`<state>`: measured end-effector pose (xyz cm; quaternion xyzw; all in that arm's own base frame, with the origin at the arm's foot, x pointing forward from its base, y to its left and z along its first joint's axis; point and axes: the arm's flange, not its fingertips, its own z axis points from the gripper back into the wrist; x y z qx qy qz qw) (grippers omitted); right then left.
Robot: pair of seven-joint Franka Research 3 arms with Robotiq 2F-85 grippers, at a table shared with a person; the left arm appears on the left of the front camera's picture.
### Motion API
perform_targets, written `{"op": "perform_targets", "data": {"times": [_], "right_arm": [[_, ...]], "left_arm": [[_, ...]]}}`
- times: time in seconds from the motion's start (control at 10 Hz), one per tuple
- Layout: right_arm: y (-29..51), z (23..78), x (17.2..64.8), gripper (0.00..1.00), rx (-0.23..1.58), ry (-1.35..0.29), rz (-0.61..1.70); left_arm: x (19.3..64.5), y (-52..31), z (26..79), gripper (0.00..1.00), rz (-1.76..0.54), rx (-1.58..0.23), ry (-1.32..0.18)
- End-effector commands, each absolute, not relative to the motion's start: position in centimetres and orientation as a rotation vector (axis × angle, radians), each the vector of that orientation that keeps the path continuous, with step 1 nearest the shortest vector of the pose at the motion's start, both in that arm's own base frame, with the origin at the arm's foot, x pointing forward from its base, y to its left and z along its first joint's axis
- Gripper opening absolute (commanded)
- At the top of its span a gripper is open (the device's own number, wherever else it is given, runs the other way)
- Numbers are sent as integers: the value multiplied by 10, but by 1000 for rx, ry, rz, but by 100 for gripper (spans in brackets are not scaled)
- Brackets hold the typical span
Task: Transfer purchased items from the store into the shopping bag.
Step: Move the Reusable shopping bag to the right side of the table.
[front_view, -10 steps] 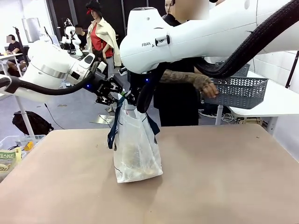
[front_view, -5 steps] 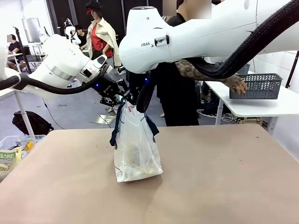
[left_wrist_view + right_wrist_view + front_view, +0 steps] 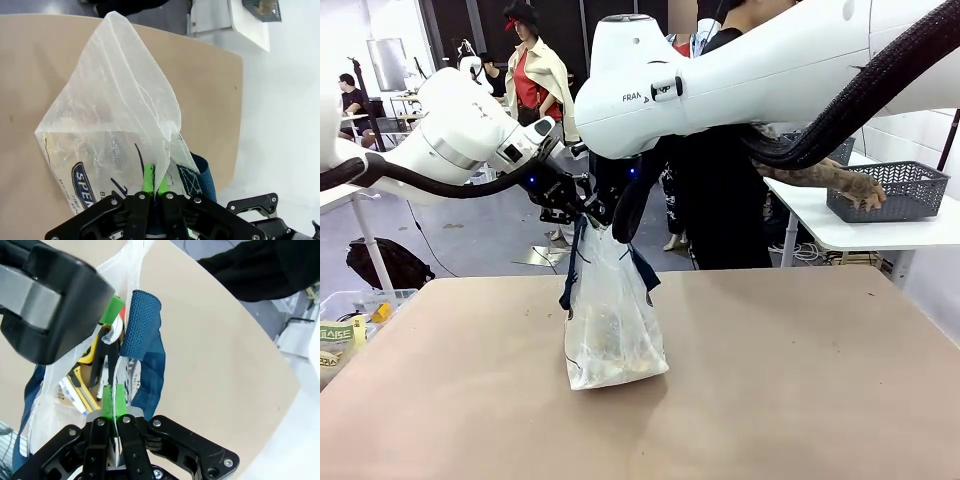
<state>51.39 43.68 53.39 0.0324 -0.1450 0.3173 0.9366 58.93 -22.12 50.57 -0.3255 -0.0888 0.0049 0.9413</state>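
Note:
The shopping bag (image 3: 615,320) stands on the tan table, held up by its top. My left gripper (image 3: 583,213) is shut on the left side of its rim. In the left wrist view the green pads (image 3: 148,180) pinch the translucent plastic of the bag (image 3: 110,115). My right gripper (image 3: 618,228) is shut on the opposite rim, its pads (image 3: 108,407) clamped on the plastic beside a navy strap (image 3: 140,315). Purchased items (image 3: 80,387), yellow and slim, lie inside the bag. The store basket (image 3: 900,190) rests on a white side table, with a person's hand (image 3: 860,188) on it.
The person stands behind the table's far edge. A clear bin (image 3: 350,320) with packets sits at the left edge. The table (image 3: 800,380) is bare on both sides of the bag. The white side table (image 3: 880,228) is at the far right.
My left gripper moved in to the bag's rim and shut on it. The person carried the basket right, away from the bag, and set it on the side table.

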Motion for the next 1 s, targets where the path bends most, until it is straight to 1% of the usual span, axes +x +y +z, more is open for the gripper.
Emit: {"op": "perform_targets", "data": {"times": [0.0, 0.2, 0.3, 0.7, 0.8, 0.9], "right_arm": [[430, 527, 508, 0, 61, -342, 662], [428, 528, 504, 0, 59, -351, 649], [426, 533, 498, 19, 65, -342, 616], [408, 554, 455, 97, 18, -397, 456], [400, 566, 444, 100, 1, -427, 408], [388, 579, 433, 100, 1, -454, 355]], "left_arm": [[596, -222, 511, 0, 18, -663, -156], [596, -223, 511, 0, 20, -654, -148], [596, -223, 511, 0, 20, -650, -144], [592, -219, 511, 0, 19, -662, -152], [594, -219, 510, 0, 13, -665, -148], [593, -219, 510, 0, 9, -659, -148]]}}
